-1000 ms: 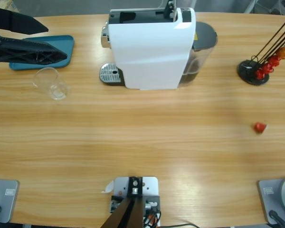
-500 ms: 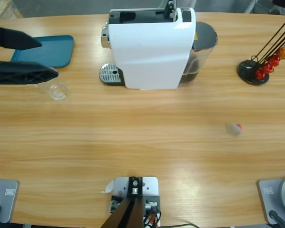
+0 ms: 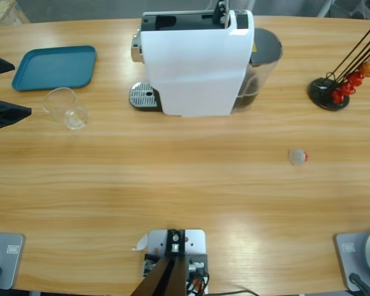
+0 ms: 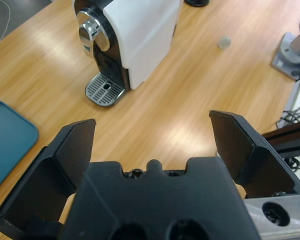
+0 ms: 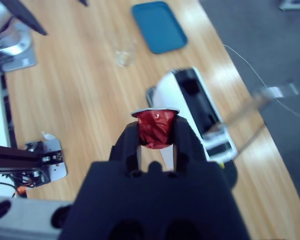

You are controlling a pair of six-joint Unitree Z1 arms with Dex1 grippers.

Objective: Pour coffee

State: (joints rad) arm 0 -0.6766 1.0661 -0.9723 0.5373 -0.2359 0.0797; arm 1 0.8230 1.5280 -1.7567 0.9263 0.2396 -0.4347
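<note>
1. The left claw [image 3: 6, 89] is hanging at the table's left edge, well to the left of the coffee machine [image 3: 197, 61]. Its jaws are standing wide apart and gripping nothing.
2. In the left wrist view, the left claw [image 4: 152, 135] is looking over bare wood toward the machine [image 4: 135, 35] and its drip grate [image 4: 106, 89].
3. The right claw [image 5: 156, 136] is clamping a red capsule [image 5: 156, 127] by its sides, with the silver rim sitting above the fingertips. It is hovering high over the machine [image 5: 190, 105], and it is not showing in the high view.
4. The coffee is not showing in any view, so its place relative to either claw cannot be told.
5. A clear glass [image 3: 65, 108] is standing left of the machine, between the grate [image 3: 143, 95] and the left claw – near the claw but apart from it.
6. A blue tray [image 3: 54, 66] is lying just behind the glass, also left of the machine.
7. A loose capsule [image 3: 297, 156] is lying in front of the machine and to its right. A black capsule stand [image 3: 330, 92] is sitting further right.
8. A small yellow label [image 3: 254, 46] is showing on the machine's right side – too small to read.
</note>
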